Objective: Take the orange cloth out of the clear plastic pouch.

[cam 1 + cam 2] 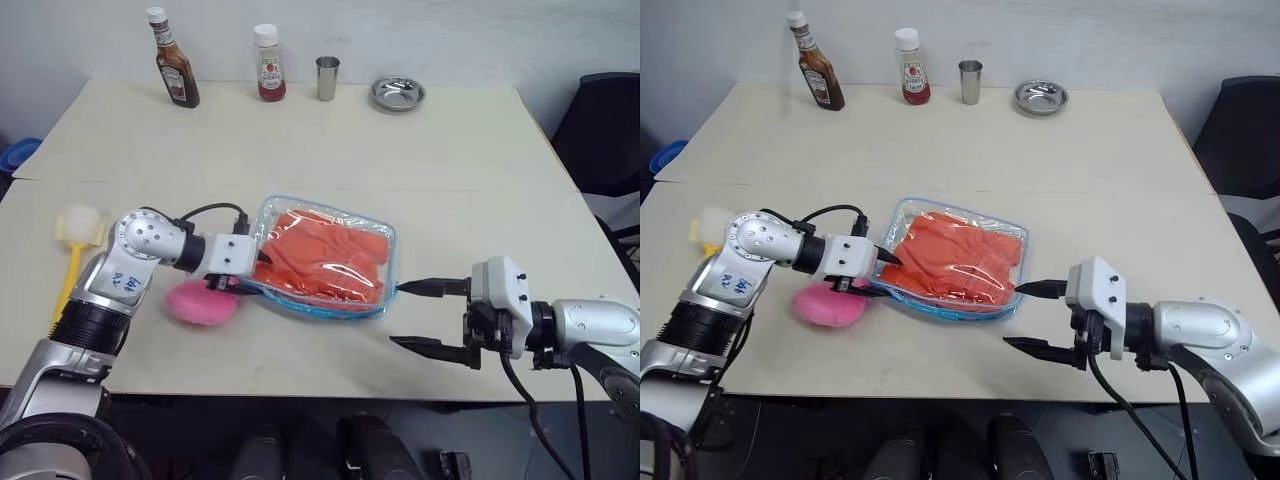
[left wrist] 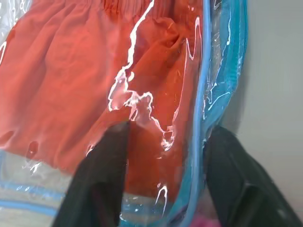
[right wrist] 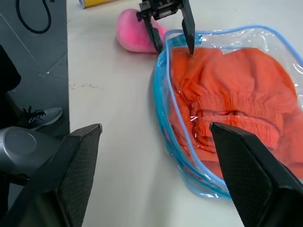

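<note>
the left gripper (image 3: 170, 26) is reaching to the pouch (image 1: 385, 235) at its left end, its two black jaws part-way open and straddling the blue-piped edge: one jaw is lying over the clear film above the orange cloth (image 1: 325, 260), the other is sitting outside the rim, and whether they are actually pinching the plastic is not something i can tell. the right gripper (image 1: 425, 318) is hovering at the pouch's right end, its jaws standing wide apart and holding nothing, the upper tip nearly touching the blue edge. the cloth is lying wholly inside the pouch, soft and wrinkled, with a gathered elastic band showing through the glossy, creased film. the pouch is a rounded flat bag of shiny see-through plastic, resting on the smooth pale desk (image 1: 450, 170). a fluffy pink toy (image 1: 200, 302) is sitting just beside the pouch's left end, under the left gripper.
</note>
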